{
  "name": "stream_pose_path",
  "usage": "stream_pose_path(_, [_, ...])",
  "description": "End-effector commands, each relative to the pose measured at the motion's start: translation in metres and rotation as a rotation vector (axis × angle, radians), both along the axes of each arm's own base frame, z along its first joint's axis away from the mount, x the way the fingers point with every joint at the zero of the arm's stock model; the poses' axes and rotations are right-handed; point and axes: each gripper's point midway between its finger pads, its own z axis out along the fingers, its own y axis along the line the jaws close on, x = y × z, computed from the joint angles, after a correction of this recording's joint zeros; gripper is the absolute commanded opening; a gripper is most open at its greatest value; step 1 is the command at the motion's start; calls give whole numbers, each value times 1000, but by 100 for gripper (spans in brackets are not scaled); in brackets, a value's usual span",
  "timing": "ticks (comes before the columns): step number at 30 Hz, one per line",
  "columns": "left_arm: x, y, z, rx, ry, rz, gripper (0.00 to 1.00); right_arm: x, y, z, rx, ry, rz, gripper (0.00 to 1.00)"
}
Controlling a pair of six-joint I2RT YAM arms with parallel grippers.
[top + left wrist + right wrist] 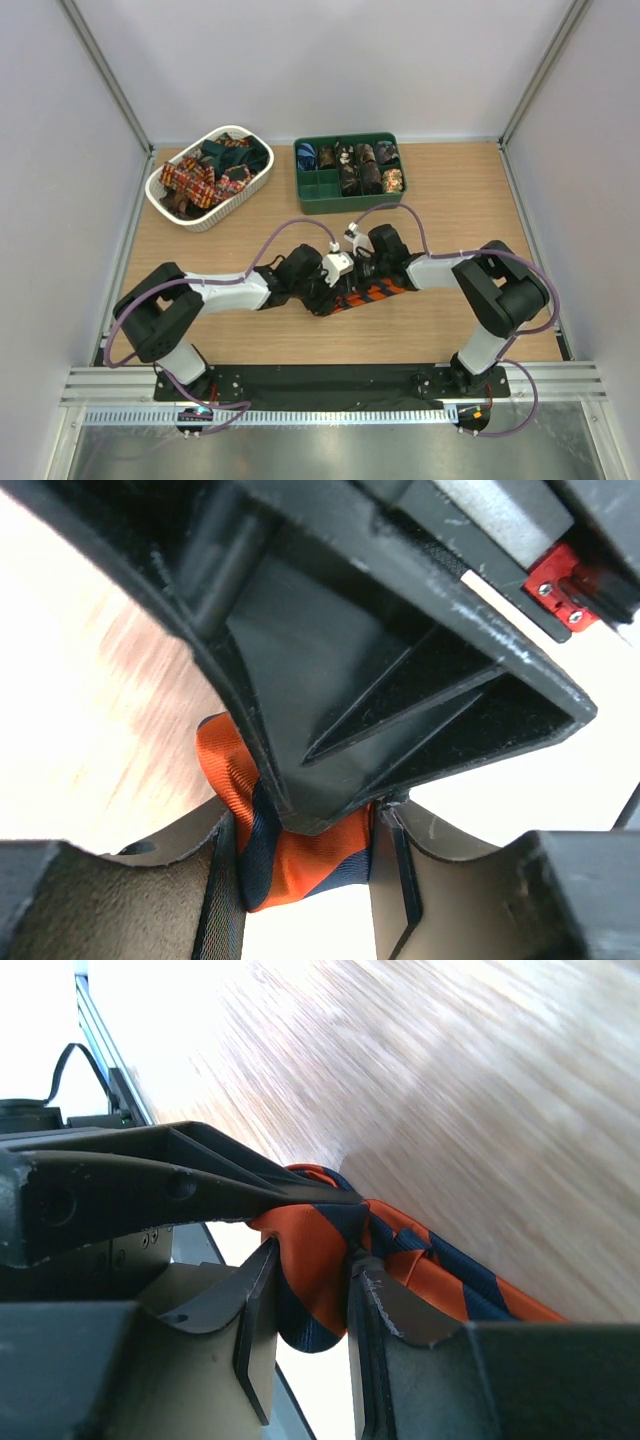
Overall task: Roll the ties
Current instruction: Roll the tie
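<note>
**Orange-and-navy striped tie (378, 293) gripped by 2 grippers at mid-table**

The striped tie is laid on the wooden table (450, 200), nearer the arms than the green tray (312, 190). A satin sheen and diagonal dark-blue bands are seen on it, and its end is bunched into a fold. That fold is pinched by the right gripper (312, 1300) and also fills the left gripper (300, 880), touching both fingers. Other ties (205, 178) are heaped in the white basket (215, 220).
</note>
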Motion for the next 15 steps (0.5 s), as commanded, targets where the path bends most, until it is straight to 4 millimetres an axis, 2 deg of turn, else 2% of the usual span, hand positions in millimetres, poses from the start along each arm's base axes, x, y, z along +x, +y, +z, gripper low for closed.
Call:
stream_pose_path(1, [-12,15,-19,86,56,-4,36,-3,-2,11,22,6,-67,30])
stream_pose_path(3, [-16,15,-24,96,67,-14,36,-2,-4,12,26,0,-96,32])
stream_pose_path(6, [-16,14,-29,105,71,-13,35,0,-8,16,3,-15,-118,51])
stream_pose_path(8, [-15,15,-30,110,71,0,35,3,-13,19,-25,-30,-155,61])
stream_pose_path(10, [-12,16,-31,118,64,17,35,7,-23,19,-52,-38,-201,62])
stream_pose_path(11, [-11,17,-32,121,63,23,35,13,-28,26,-54,-65,-235,65])
stream_pose_path(14, [-6,20,-34,137,55,55,35,23,-52,27,-105,-65,-333,67])
stream_pose_path(15, [-6,19,-35,139,54,57,35,29,-61,36,-114,-102,-380,67])
